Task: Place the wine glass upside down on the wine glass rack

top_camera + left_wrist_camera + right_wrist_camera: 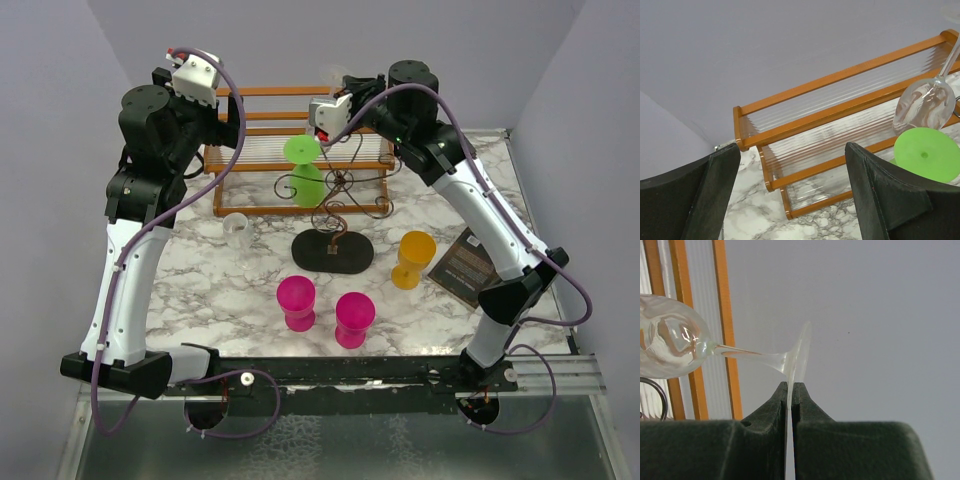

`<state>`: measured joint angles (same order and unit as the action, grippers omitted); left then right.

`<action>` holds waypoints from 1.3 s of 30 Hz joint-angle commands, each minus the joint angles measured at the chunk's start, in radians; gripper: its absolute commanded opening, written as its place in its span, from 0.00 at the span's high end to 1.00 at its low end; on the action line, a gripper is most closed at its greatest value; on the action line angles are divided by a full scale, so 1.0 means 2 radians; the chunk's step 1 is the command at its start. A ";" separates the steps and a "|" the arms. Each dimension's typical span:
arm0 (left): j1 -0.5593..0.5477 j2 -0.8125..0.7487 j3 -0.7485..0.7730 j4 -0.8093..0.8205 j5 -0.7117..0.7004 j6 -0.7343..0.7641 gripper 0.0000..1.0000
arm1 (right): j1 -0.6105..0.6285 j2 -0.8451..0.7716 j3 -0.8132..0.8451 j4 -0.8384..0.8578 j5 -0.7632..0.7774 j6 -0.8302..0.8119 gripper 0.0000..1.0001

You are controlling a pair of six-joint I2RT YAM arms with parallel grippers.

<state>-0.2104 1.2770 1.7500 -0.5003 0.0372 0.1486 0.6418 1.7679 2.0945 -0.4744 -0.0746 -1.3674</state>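
My right gripper [791, 387] is shut on the foot of a clear wine glass [670, 337]. It holds the glass high at the back of the table [200, 290], stem slanting, bowl lower than the foot. In the left wrist view the clear bowl [925, 105] hangs just above a green foot. The wine glass rack [338, 195], dark wire scrolls on a black oval base, stands mid-table below the right gripper [328, 108]. A green wine glass [306, 172] hangs upside down on it. My left gripper [792, 165] is open and empty, raised at the back left [196, 78].
An orange-brown wooden shelf [250, 150] with clear slats stands behind the wire rack. A small clear cup [237, 228], two pink glasses [296, 302] [354, 318], an orange glass [412, 259] and a dark card [465, 265] sit on the marble top.
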 commanded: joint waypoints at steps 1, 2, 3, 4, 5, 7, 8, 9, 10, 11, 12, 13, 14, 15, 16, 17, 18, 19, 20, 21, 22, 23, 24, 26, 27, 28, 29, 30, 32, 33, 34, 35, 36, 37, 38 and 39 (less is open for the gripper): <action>0.003 -0.012 0.012 0.007 -0.003 0.003 0.12 | 0.004 -0.006 0.008 -0.027 -0.021 -0.025 0.99; 0.003 -0.012 0.012 0.007 -0.003 0.004 0.12 | 0.004 -0.008 0.008 -0.033 -0.022 -0.030 0.99; 0.003 -0.012 0.011 0.008 -0.002 0.004 0.12 | 0.004 -0.009 0.007 -0.038 -0.022 -0.032 0.99; 0.003 -0.012 0.011 0.008 -0.002 0.004 0.12 | 0.004 -0.010 0.005 -0.041 -0.021 -0.037 0.99; 0.003 -0.012 0.010 0.008 0.000 0.004 0.12 | 0.004 -0.011 0.002 -0.044 -0.019 -0.041 0.99; 0.003 -0.012 0.008 0.009 0.001 0.004 0.12 | 0.004 -0.014 -0.005 -0.045 -0.014 -0.050 0.99; 0.003 -0.012 0.008 0.009 0.003 0.004 0.12 | 0.004 -0.015 -0.009 -0.046 -0.011 -0.054 0.99; 0.003 -0.011 0.008 0.009 0.003 0.005 0.12 | 0.004 -0.016 -0.013 -0.047 -0.008 -0.059 0.99; 0.002 -0.011 0.007 0.010 0.003 0.004 0.12 | 0.004 -0.017 -0.016 -0.047 -0.006 -0.064 0.99; 0.002 -0.011 0.007 0.010 0.004 0.005 0.12 | 0.004 -0.017 -0.019 -0.047 -0.004 -0.066 0.99; 0.002 -0.011 0.007 0.010 0.005 0.004 0.12 | 0.004 -0.017 -0.021 -0.047 -0.001 -0.069 0.99; 0.002 -0.010 0.007 0.010 0.006 0.004 0.12 | 0.004 -0.017 -0.023 -0.047 0.001 -0.072 0.99; 0.002 -0.011 0.007 0.011 0.007 0.005 0.12 | 0.004 -0.018 -0.024 -0.048 0.003 -0.076 0.99; 0.003 -0.011 0.007 0.010 0.009 0.003 0.12 | 0.004 -0.018 -0.025 -0.050 0.003 -0.079 0.99; 0.002 -0.010 0.007 0.010 0.010 0.004 0.12 | 0.004 -0.018 -0.026 -0.053 0.004 -0.081 0.99; 0.003 -0.010 0.006 0.010 0.010 0.004 0.12 | 0.004 -0.019 -0.026 -0.055 0.003 -0.083 0.99; 0.003 -0.010 0.006 0.011 0.010 0.004 0.12 | 0.004 -0.019 -0.027 -0.057 0.003 -0.084 0.99; 0.003 -0.010 0.006 0.011 0.010 0.004 0.12 | 0.004 -0.021 -0.028 -0.059 0.004 -0.085 0.99; 0.003 -0.010 0.005 0.011 0.010 0.005 0.12 | 0.004 -0.021 -0.028 -0.062 0.003 -0.086 0.99; 0.002 -0.010 0.005 0.011 0.010 0.005 0.12 | 0.004 -0.022 -0.028 -0.067 0.002 -0.086 0.99; 0.002 -0.010 0.004 0.012 0.010 0.006 0.12 | 0.005 -0.024 -0.029 -0.071 0.000 -0.086 0.99; 0.003 -0.010 0.004 0.012 0.011 0.006 0.12 | 0.004 -0.025 -0.030 -0.075 -0.001 -0.086 0.99; 0.003 -0.010 0.004 0.012 0.011 0.006 0.12 | 0.005 -0.027 -0.032 -0.078 -0.003 -0.085 0.99; 0.002 -0.010 0.005 0.013 0.011 0.006 0.12 | 0.005 -0.030 -0.036 -0.083 -0.004 -0.085 0.99; 0.003 -0.010 0.005 0.013 0.012 0.006 0.12 | 0.005 -0.032 -0.038 -0.086 -0.005 -0.084 0.99; 0.002 -0.009 0.005 0.012 0.012 0.006 0.12 | 0.005 -0.034 -0.040 -0.088 -0.005 -0.084 0.99; 0.003 -0.009 0.005 0.013 0.012 0.006 0.12 | 0.006 -0.036 -0.041 -0.091 -0.007 -0.084 0.99; 0.002 -0.009 0.004 0.014 0.012 0.007 0.12 | 0.006 -0.037 -0.042 -0.094 -0.009 -0.082 0.99; 0.003 -0.008 0.005 0.014 0.013 0.007 0.12 | 0.007 -0.040 -0.043 -0.100 -0.012 -0.080 0.99; 0.003 -0.008 0.005 0.014 0.013 0.007 0.12 | 0.008 -0.041 -0.044 -0.101 -0.013 -0.080 0.99; 0.002 -0.008 0.005 0.014 0.013 0.007 0.12 | 0.009 -0.042 -0.044 -0.103 -0.013 -0.079 0.99; 0.002 -0.008 0.005 0.015 0.013 0.007 0.12 | 0.009 -0.044 -0.045 -0.106 -0.014 -0.078 0.99; 0.003 -0.007 0.005 0.014 0.014 0.007 0.12 | 0.010 -0.045 -0.045 -0.109 -0.015 -0.077 0.99; 0.003 -0.007 0.005 0.014 0.015 0.006 0.12 | 0.009 -0.046 -0.045 -0.111 -0.016 -0.077 0.99; 0.003 -0.007 0.005 0.015 0.014 0.006 0.12 | 0.010 -0.046 -0.045 -0.113 -0.016 -0.076 0.99; 0.002 -0.007 0.005 0.015 0.015 0.007 0.12 | 0.010 -0.048 -0.046 -0.114 -0.016 -0.076 0.99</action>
<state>-0.2104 1.2770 1.7500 -0.4988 0.0414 0.1532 0.6537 1.7267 1.9999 -0.7021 -0.0917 -1.5238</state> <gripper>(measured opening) 0.883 0.035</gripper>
